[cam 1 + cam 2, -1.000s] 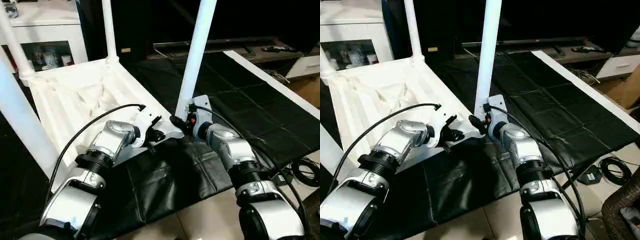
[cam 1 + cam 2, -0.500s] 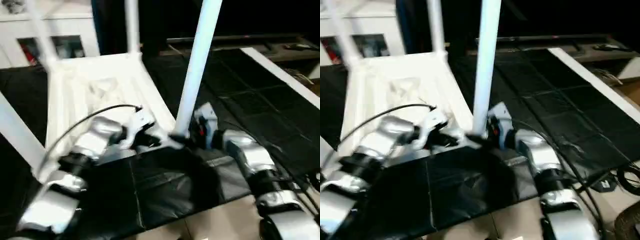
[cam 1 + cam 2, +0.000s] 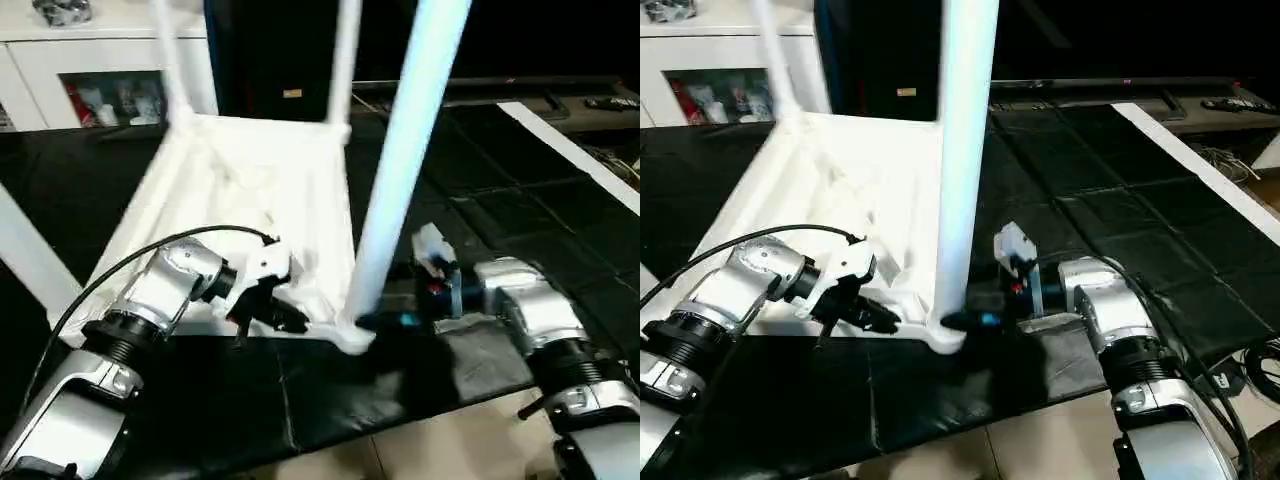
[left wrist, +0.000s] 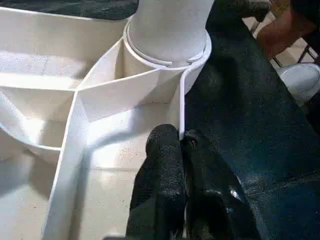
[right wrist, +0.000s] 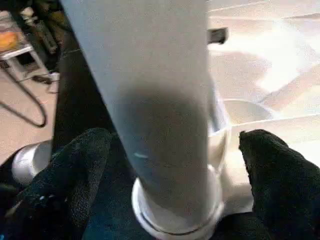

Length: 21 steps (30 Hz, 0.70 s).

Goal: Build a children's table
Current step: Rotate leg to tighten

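My left claw (image 4: 182, 145) pinched the tabletop's rim (image 4: 181, 107) — the upright leg (image 5: 150, 100) stood between my right claw's (image 5: 175, 150) spread fingers.

The table top (image 3: 255, 190) has turned on the black mat (image 3: 940, 390). A second ago its near corner pointed to the right, and now its long side runs more straight away. The near leg (image 3: 400, 170) now stands closer. The right gripper (image 5: 172, 175) has opened around that leg.
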Tool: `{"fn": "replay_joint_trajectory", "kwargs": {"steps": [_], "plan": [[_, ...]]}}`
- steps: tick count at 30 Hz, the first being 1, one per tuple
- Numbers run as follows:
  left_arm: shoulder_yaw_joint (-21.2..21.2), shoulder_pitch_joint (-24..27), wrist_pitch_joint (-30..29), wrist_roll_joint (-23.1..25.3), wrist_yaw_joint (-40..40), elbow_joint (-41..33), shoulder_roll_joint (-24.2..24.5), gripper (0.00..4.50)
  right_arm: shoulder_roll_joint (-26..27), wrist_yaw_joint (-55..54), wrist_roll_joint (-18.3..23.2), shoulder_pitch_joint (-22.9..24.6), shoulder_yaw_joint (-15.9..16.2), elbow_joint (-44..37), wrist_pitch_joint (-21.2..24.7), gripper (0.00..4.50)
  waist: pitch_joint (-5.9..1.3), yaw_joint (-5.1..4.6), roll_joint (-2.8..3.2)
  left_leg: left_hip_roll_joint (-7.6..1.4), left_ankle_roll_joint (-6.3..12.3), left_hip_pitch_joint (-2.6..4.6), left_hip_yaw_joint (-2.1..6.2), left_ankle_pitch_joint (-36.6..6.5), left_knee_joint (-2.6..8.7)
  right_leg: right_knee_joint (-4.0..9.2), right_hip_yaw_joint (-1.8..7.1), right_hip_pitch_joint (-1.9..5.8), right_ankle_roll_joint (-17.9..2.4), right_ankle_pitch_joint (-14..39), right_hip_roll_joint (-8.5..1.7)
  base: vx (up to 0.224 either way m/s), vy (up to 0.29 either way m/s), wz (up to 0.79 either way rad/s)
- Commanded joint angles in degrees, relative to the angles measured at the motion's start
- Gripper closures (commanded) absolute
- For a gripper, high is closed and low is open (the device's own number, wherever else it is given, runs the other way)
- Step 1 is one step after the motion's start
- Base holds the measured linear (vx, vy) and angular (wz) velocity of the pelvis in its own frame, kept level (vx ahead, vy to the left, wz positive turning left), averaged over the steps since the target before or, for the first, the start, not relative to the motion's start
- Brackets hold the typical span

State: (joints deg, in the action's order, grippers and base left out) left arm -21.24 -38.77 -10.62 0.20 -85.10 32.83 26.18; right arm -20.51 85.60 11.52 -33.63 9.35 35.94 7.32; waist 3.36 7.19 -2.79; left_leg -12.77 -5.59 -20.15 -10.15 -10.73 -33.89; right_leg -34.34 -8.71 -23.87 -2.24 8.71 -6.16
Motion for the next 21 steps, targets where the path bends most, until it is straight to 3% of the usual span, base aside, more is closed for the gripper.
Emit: {"fn": "replay_joint_trajectory", "kwargs": {"steps": [1, 6, 8, 21], "plan": [[-1.11, -0.67, 1.04, -1.02, -2.73, -3.04, -0.62, 4.50, -0.61, 2.09, 0.05, -0.73, 0.59, 0.61, -1.01, 0.09, -4.32, -0.25, -0.13, -1.19, 2.27, 0.05, -0.14, -9.32, 3.75, 3.85, 3.96, 3.80, -8.38, 18.43, -3.18, 0.000, 0.000, 0.00], [-1.32, -0.85, 1.16, -0.99, -3.05, -3.16, -0.61, 4.50, -0.20, 2.94, -0.27, -0.95, 1.39, 1.80, -1.87, 0.25, -4.37, -0.25, -0.08, -1.22, 2.54, -0.03, -0.15, -8.31, 3.68, 3.52, 3.99, 3.81, -9.13, 16.20, -3.08, 0.000, 0.000, 0.00], [-1.33, -0.95, 1.44, -0.96, -3.07, -2.92, -0.61, 4.50, 0.21, 3.15, -0.20, -1.33, 1.24, 2.62, -1.92, 0.58, -4.40, -0.27, -0.05, -1.20, 2.52, -0.06, -0.16, -8.38, 3.66, 3.50, 3.97, 3.85, -9.41, 16.03, -3.08, 0.000, 0.000, 0.00], [-1.07, -1.03, 1.70, -0.40, -1.58, -1.84, -1.01, 4.50, 1.11, 4.59, 0.88, -1.76, 1.21, 4.61, -1.72, 1.69, -4.49, -0.11, 0.04, -1.23, 2.49, 0.01, -0.19, -8.12, 3.57, 3.32, 3.99, 3.91, -10.03, 14.92, -3.05, 0.000, 0.000, 0.00]]}}
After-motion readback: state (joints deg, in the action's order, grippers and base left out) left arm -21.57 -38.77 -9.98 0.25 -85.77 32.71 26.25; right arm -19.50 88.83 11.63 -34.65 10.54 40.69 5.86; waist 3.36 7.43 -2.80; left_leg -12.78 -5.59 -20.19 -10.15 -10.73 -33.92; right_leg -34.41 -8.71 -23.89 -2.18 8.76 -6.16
